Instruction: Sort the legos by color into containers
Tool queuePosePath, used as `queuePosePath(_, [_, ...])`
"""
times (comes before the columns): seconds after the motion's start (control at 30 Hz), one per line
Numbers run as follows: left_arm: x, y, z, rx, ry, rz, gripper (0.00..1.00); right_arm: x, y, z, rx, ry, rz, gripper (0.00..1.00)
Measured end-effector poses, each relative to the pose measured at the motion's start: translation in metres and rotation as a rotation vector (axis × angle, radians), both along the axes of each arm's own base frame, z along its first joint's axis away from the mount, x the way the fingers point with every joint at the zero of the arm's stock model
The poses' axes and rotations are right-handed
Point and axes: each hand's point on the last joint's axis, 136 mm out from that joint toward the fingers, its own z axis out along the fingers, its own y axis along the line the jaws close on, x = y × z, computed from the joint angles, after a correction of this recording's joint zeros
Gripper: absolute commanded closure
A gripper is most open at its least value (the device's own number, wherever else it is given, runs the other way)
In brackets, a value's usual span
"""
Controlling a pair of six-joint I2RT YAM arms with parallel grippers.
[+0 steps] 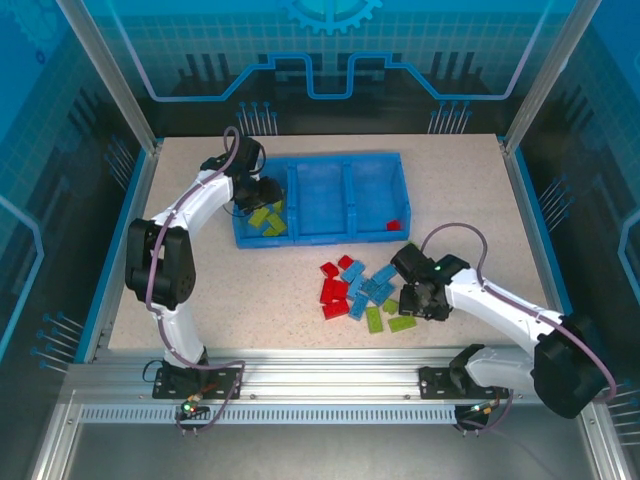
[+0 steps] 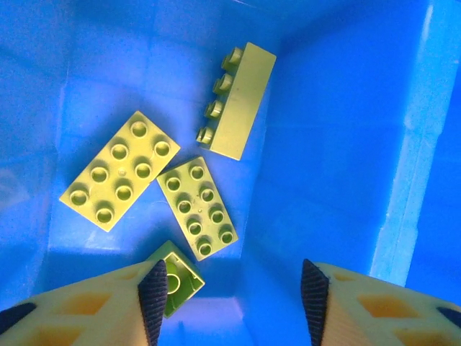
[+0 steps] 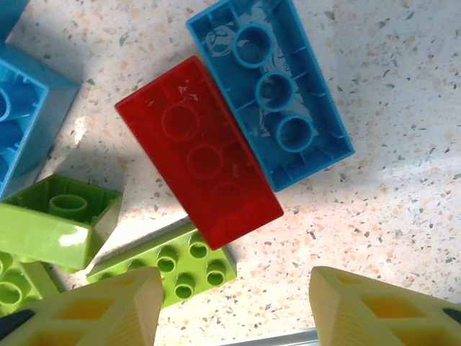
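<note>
Green legos (image 2: 119, 171) under left pincer (image 2: 234, 292), pointing down into tray (image 2: 338, 144), agape, empty; right pincer (image 3: 234, 299) agape, empty, over red lego (image 3: 198, 151).

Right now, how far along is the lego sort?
Begun, mostly undone. Done: four yellow-green bricks lie in the tray's left compartment, one red brick in the right. In hand: nothing; the left gripper hangs open over them, the right gripper open above the loose pile. Left: that pile of red, light blue and yellow-green bricks; no blue is binned.

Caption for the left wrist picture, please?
Open fingers hover over four yellow-green legos lying in one blue tray compartment.
</note>
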Motion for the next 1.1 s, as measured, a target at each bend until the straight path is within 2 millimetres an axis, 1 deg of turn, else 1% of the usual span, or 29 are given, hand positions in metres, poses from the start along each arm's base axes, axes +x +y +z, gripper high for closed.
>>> queuePosePath(0.13, [-0.002, -0.001, -0.002, -0.004, 0.006, -0.008, 0.21, 0.003, -0.002, -0.007, -0.002, 0.010, 0.005, 0.43])
queuePosePath(0.27, [-0.003, -0.001, -0.004, -0.006, 0.012, -0.007, 0.10, 0.009, 0.000, -0.012, 0.004, 0.007, 0.018, 0.44])
queuePosePath(0.37, [-0.006, -0.001, -0.007, -0.009, 0.018, -0.009, 0.01, 0.010, -0.002, -0.019, 0.009, 0.020, 0.014, 0.45])
queuePosePath(0.43, [-0.008, -0.002, -0.008, -0.016, 0.022, -0.008, 0.01, 0.010, -0.003, -0.023, 0.008, 0.030, 0.012, 0.45])
queuePosePath(0.57, [-0.015, -0.002, -0.003, -0.021, 0.011, -0.008, 0.01, 0.013, -0.002, -0.030, 0.003, 0.043, 0.025, 0.45])
queuePosePath(0.73, [-0.023, 0.000, 0.011, -0.027, -0.018, -0.008, 0.01, 0.016, 0.000, -0.038, -0.002, 0.055, 0.045, 0.51])
queuePosePath(0.87, [-0.030, 0.002, 0.017, -0.029, -0.032, -0.008, 0.01, 0.018, 0.003, -0.039, 0.004, 0.059, 0.057, 0.59])
queuePosePath(0.93, [-0.034, 0.002, 0.016, -0.028, -0.027, -0.007, 0.01, 0.018, 0.004, -0.039, 0.011, 0.059, 0.062, 0.62])
queuePosePath(1.1, [-0.042, 0.004, 0.009, -0.024, -0.010, -0.007, 0.01, 0.020, 0.005, -0.038, 0.015, 0.052, 0.073, 0.76])
